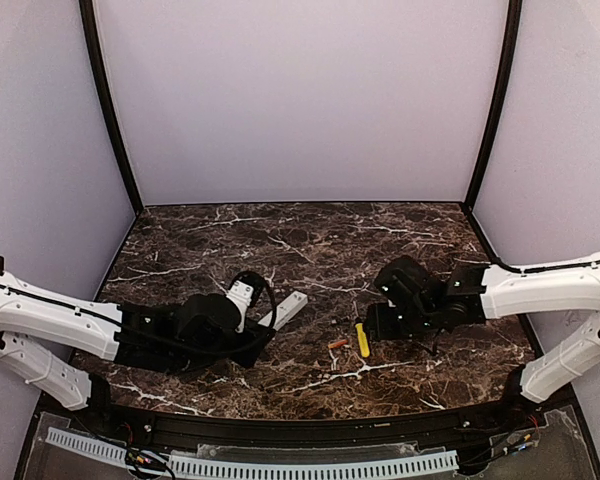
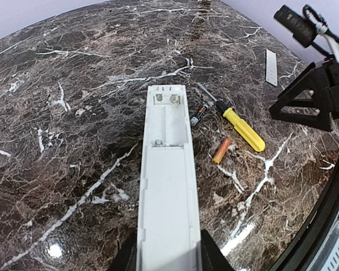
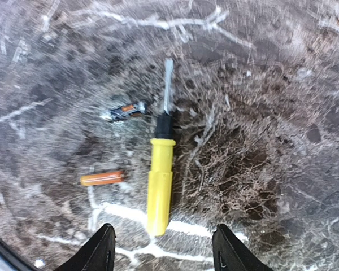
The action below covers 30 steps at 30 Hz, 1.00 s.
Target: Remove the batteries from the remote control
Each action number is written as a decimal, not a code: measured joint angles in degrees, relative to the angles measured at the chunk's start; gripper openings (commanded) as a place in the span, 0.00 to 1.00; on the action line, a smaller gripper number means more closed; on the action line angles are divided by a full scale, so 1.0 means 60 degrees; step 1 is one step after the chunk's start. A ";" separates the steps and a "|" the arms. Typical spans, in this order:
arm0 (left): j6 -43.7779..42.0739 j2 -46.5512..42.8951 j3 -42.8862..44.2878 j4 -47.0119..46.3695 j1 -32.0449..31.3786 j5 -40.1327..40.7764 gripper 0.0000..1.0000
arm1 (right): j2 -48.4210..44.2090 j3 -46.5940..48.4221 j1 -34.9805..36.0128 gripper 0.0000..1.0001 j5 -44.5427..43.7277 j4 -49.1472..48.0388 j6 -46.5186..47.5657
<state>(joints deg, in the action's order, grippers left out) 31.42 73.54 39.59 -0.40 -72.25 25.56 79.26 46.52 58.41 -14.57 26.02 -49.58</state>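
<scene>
Clasped steady in the left hand, the remote control is shown bay-up and empty, its batteries laid on the bench near the released right hand.

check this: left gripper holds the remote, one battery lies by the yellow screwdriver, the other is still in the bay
No: in the left wrist view the left gripper holds the remote control, but its bay is empty and both batteries lie by the screwdriver.
</scene>
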 measured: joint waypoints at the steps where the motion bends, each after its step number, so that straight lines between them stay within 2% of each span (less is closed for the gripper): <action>1: 0.0142 0.0182 0.0142 0.0073 -0.0098 0.0168 0.00 | -0.0280 0.0022 0.0000 0.65 -0.0029 0.0095 0.0000; 7: 0.1643 0.1698 0.1537 0.1162 -0.0714 0.1836 0.00 | -0.1982 -0.0011 0.0000 0.77 -0.0138 0.0503 -0.0029; 13: 0.3570 0.3151 0.3180 0.2878 -0.1202 0.3184 0.00 | -0.3501 -0.0455 0.0000 0.81 -0.0160 0.0652 -0.0164; 21: 0.5665 0.4222 0.3432 0.3909 -0.1300 0.3534 0.00 | -0.4579 -0.1300 0.0000 0.83 -0.0135 0.0794 -0.0382; 30: 0.6084 0.5023 0.3432 0.3639 -0.1300 0.3490 0.00 | -0.5300 -0.1617 0.0000 0.86 -0.0098 0.0892 -0.0546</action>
<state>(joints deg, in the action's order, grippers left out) 67.92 103.68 60.18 21.43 -80.05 46.50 47.46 36.82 58.41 -15.16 31.38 -52.86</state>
